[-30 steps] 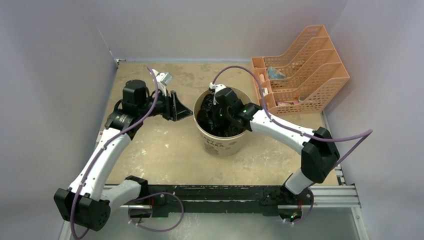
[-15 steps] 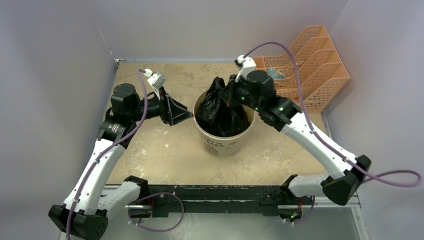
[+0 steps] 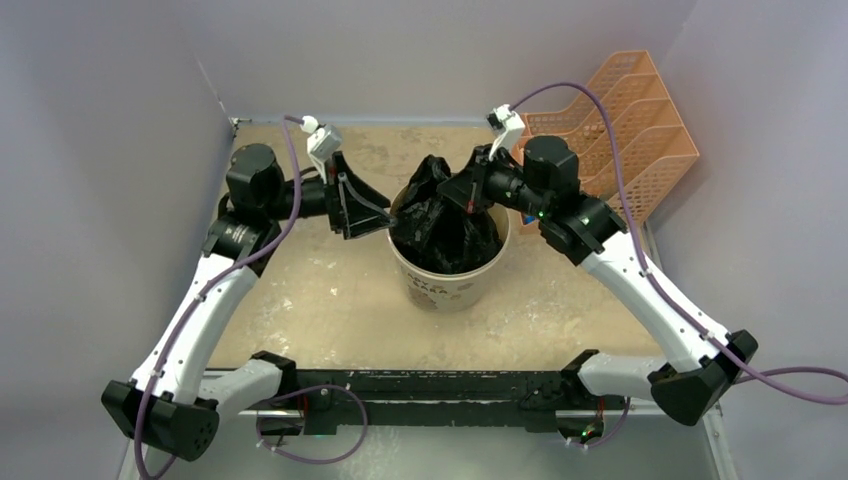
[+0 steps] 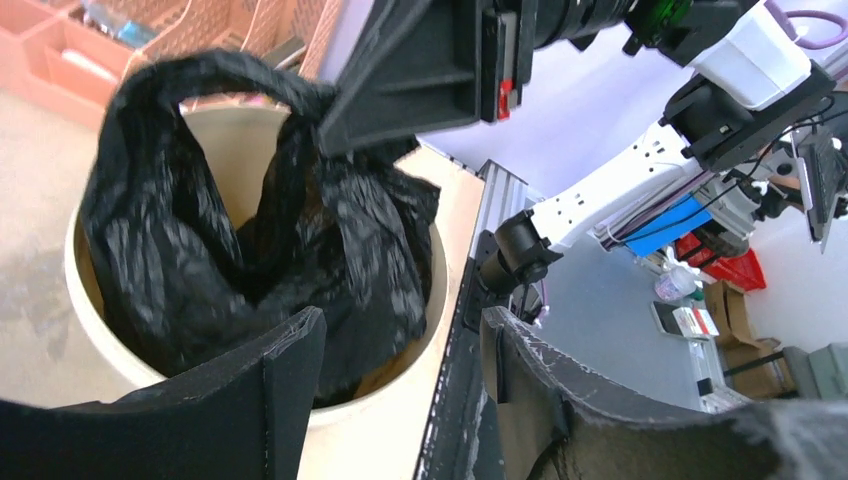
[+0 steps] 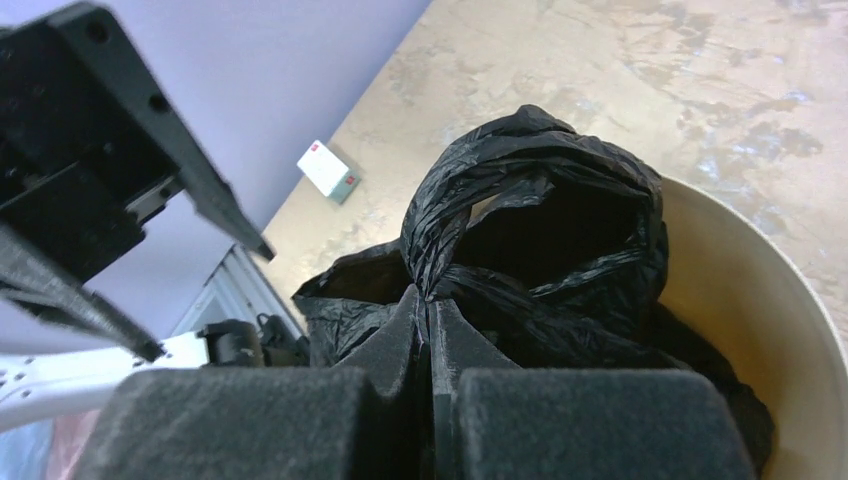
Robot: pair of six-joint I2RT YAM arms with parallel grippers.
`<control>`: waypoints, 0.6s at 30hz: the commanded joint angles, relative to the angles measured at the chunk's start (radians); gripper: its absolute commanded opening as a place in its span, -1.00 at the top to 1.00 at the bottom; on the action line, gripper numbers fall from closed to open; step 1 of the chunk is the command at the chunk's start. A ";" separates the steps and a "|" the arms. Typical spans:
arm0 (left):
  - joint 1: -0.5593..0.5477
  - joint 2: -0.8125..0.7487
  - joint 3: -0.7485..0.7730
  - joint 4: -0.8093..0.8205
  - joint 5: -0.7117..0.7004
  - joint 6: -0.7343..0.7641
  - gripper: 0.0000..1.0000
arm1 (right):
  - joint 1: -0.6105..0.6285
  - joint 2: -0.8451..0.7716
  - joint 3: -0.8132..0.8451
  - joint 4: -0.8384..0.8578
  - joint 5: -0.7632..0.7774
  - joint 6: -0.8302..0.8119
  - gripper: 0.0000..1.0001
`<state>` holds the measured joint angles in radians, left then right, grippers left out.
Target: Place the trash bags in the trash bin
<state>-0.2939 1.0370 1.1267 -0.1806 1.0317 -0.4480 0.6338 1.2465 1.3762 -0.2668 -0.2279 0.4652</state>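
Two arms meet at the trash bin [image 3: 447, 278] in the top view; the bin stands mid-table [image 3: 330, 300]. Most of the trash bag [image 3: 440, 228] sits inside the bin, upper part pulled up above the rim. Over the bin's far-right rim the right gripper [image 3: 462, 190] is clamped on that raised part. At the bin's left rim the left gripper [image 3: 384, 217] has jaws apart, holding nothing. An orange organiser [image 3: 620, 140] stands behind-right of the bin.

Left wrist view: both fingers [image 4: 270, 400] spread wide just outside the bin's rim. The bag is crumpled inside, one loop handle standing above the rim.

Right wrist view: pads [image 5: 400, 340] pressed together on a twisted neck of black film, loop handle just past the pinch, rest of the bag in the bin.
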 commanded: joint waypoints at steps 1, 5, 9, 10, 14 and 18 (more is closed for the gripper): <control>-0.048 0.063 0.124 0.048 0.013 0.107 -0.17 | -0.003 -0.097 -0.058 0.148 -0.104 0.047 1.00; -0.123 0.136 0.186 0.048 -0.012 0.171 -0.18 | -0.002 -0.152 -0.144 0.242 -0.110 0.111 1.00; -0.215 0.209 0.231 0.029 -0.023 0.225 -0.18 | -0.003 -0.189 -0.221 0.327 -0.113 0.186 1.00; -0.236 0.223 0.237 0.021 -0.030 0.237 -0.18 | -0.003 -0.201 -0.237 0.351 -0.111 0.204 1.00; -0.268 0.255 0.207 0.071 -0.048 0.224 -0.18 | -0.003 -0.231 -0.294 0.435 -0.157 0.261 0.99; -0.278 0.266 0.180 0.086 -0.069 0.226 -0.18 | -0.003 -0.255 -0.349 0.506 -0.176 0.323 0.99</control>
<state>-0.5640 1.3090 1.3155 -0.1654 0.9874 -0.2573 0.6338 1.0336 1.0584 0.0780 -0.3504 0.7002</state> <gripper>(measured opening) 0.590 0.008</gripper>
